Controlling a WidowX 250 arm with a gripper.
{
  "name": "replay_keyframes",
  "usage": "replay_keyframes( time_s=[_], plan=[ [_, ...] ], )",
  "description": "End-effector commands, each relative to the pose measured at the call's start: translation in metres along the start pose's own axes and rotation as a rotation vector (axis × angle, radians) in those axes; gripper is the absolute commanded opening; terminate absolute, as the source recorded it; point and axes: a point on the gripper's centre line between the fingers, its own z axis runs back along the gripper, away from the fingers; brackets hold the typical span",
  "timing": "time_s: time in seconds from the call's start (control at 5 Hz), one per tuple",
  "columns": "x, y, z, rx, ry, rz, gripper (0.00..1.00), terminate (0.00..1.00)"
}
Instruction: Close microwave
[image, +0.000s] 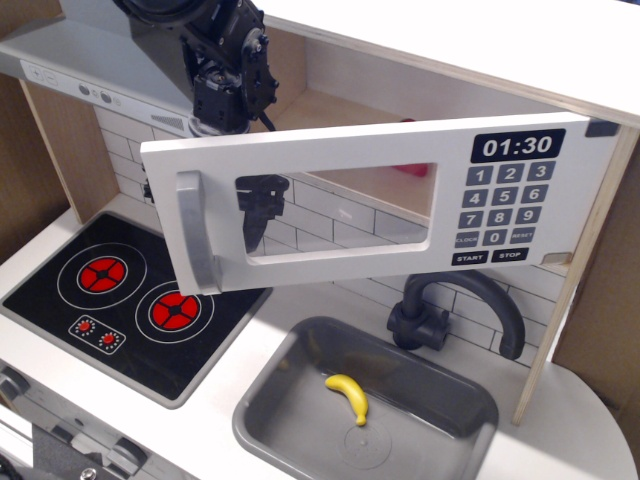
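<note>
**A:** So, you have the microwave (390, 190) up on the right of the toy kitchen, above the sink (290, 395) and tap (455, 310), and its door (330, 150) is swung out toward you, hinged at the right by the keypad (500, 205). The clock (517, 145) reads 01:30. Nothing is closed yet; I'd call this the approach step.

**B:** Where is your hand (262, 205) in all this?

**A:** Behind the door. You see its dark tip through the window (350, 210), near the window's left end, with the arm (225, 60) coming down from above. That puts it on the wrong side for pushing the door shut, by my reading.

**B:** Is it clenched or released?

**A:** I cannot tell. The tip shows only as a dark shape through the pane, and the fingers aren't separable. It seems to hold nothing.

**B:** So what does the next move ask of you?

**A:** Likely you bring the hand clear of the door's edge, round to the front near the handle (195, 235), then press the face back toward the cavity. Push at the handle end, far from the hinge, since the door swings easiest there.

**B:** Anything to mind?

**A:** The hood (90, 70) sits close to the arm on the left, so watch it as you come round. The stove (140, 300) lies close below the hand, so watch it too; the banana (348, 395) in the sink shouldn't matter.
</note>
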Motion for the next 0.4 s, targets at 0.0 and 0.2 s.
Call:
replay_keyframes(
  time_s=[0.0, 0.2],
  plan=[
    [0.000, 0.000, 0.000, 0.000, 0.000, 0.000, 1.00, 0.00],
    [0.009, -0.008, 0.028, -0.057, -0.009, 0.018, 1.00, 0.00]
  ],
)
